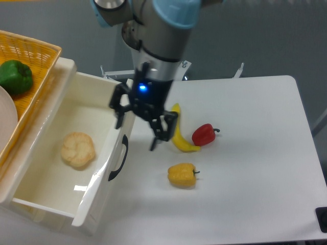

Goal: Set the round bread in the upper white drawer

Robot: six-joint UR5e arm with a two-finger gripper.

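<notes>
The round bread [78,149], a pale tan bun with a creased top, lies on the floor inside the upper white drawer [55,193]. The drawer stands pulled open, its front panel with the black curved handle [118,158] facing right. My gripper [137,131] hangs above the drawer's front panel, to the right of the bread and well above it. Its fingers are spread apart and hold nothing.
A yellow woven basket [36,51] with a green pepper [15,76] sits at the upper left, above the drawer. A banana [181,139], a red pepper [204,135] and a yellow bell pepper [182,175] lie on the white table right of the drawer.
</notes>
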